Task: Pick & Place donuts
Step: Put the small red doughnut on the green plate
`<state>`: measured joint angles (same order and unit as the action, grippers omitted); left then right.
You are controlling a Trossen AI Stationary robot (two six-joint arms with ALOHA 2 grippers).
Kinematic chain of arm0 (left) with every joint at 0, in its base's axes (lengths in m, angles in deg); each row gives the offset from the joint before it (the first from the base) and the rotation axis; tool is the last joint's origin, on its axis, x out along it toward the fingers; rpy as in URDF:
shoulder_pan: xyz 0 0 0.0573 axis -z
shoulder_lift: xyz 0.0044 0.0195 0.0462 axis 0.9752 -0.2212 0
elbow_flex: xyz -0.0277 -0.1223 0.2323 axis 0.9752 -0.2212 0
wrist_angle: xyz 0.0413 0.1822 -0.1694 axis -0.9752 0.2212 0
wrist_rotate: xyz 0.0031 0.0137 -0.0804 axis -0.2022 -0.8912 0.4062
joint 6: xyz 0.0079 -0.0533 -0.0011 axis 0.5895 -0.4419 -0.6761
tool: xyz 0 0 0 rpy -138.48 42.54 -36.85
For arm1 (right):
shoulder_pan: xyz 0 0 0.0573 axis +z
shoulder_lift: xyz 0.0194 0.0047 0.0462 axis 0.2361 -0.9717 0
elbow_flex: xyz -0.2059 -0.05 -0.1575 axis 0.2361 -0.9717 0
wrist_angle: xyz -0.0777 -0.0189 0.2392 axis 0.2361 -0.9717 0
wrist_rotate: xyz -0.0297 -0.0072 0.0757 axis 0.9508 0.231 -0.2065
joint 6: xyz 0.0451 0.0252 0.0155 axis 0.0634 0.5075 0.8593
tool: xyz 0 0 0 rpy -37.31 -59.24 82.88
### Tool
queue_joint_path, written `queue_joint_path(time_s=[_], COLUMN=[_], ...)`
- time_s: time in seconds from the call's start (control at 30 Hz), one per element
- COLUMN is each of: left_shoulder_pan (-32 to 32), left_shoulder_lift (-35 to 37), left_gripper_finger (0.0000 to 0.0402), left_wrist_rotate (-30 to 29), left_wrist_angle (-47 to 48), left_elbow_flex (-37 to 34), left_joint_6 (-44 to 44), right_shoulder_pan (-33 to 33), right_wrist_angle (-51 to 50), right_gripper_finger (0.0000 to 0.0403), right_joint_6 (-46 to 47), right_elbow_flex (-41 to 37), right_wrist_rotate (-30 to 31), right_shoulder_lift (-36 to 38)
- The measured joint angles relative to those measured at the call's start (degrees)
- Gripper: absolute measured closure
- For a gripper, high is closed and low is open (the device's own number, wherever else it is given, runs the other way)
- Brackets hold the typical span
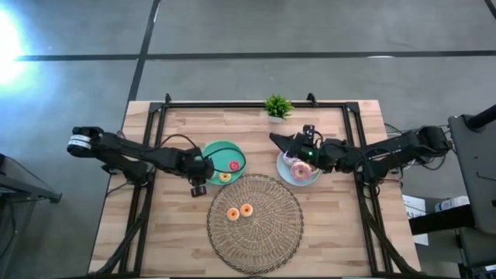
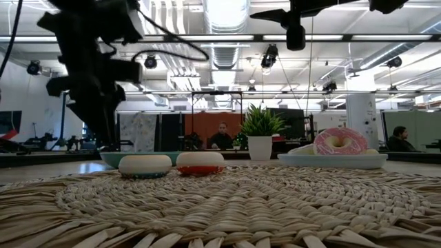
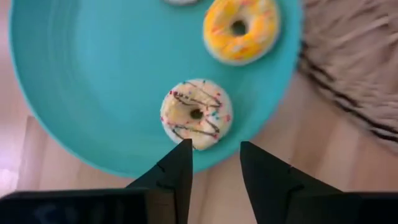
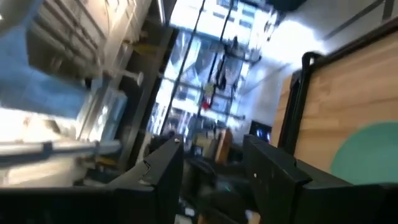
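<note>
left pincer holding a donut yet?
No. The left pincer is open and empty, above the white sprinkled donut on the teal plate.

You are working on a tabletop (image 1: 170, 232) of pale wooden planks with visible grain and a matt finish. At its middle lies the woven wicker mat (image 1: 255, 232), rough and ribbed, its straw-like strands plain in the low view. Beside the mat, the teal plate (image 3: 93, 81) looks smooth, like plastic, with faint concentric ridges. On it, the white sprinkled donut (image 3: 196, 114) looks smooth and slightly glossy.
</note>
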<state>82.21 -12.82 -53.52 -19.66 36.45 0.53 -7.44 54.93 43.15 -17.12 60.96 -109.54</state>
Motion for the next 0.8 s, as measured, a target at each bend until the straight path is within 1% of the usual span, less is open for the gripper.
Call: queue_joint_path(time_s=[0.1,0.17,0.27,0.37,0.53,0.6,0.73,0.8], left_shoulder_pan=[2.23,4.03,6.9,9.35,12.85,13.84,14.58,14.56], left_shoulder_lift=[3.0,5.68,10.11,14.22,18.82,20.21,21.67,21.94], left_gripper_finger=[0.0292,0.0292,0.0292,0.0292,0.0292,0.0292,0.0292,0.0292], left_wrist_rotate=[-0.02,-0.03,-0.16,-0.43,-4.73,-5.8,-6.71,-6.87], left_wrist_angle=[1.2,1.19,0.81,-0.57,-0.88,-0.96,-1.24,-1.94], left_elbow_flex=[0.93,1.59,1.87,1.72,1.67,1.65,1.65,1.65], left_joint_6=[-1.31,-2.76,-6.69,-11.91,-17.11,-18.53,-21.39,-22.88], right_shoulder_pan=[0.0,0.02,0.36,1.25,3.54,4.56,5.45,6.12], right_wrist_angle=[-3.8,-8.21,-15.11,-18.07,-17.95,-17.89,-17.81,-18.0], right_gripper_finger=[0.0248,0.025,0.025,0.0252,0.0262,0.0267,0.0273,0.0272], right_joint_6=[-0.01,0.02,-0.23,-3.01,-6.64,-7.55,-7.52,-7.17], right_elbow_flex=[0.0,0.0,0.0,-0.02,0.62,0.99,1.11,1.11], right_wrist_rotate=[-6.71,-10.83,-14.82,-15.94,-16.44,-17.95,-23.53,-23.78], right_shoulder_lift=[0.0,0.0,-0.05,-0.36,-0.42,-0.42,-0.99,-2.0])
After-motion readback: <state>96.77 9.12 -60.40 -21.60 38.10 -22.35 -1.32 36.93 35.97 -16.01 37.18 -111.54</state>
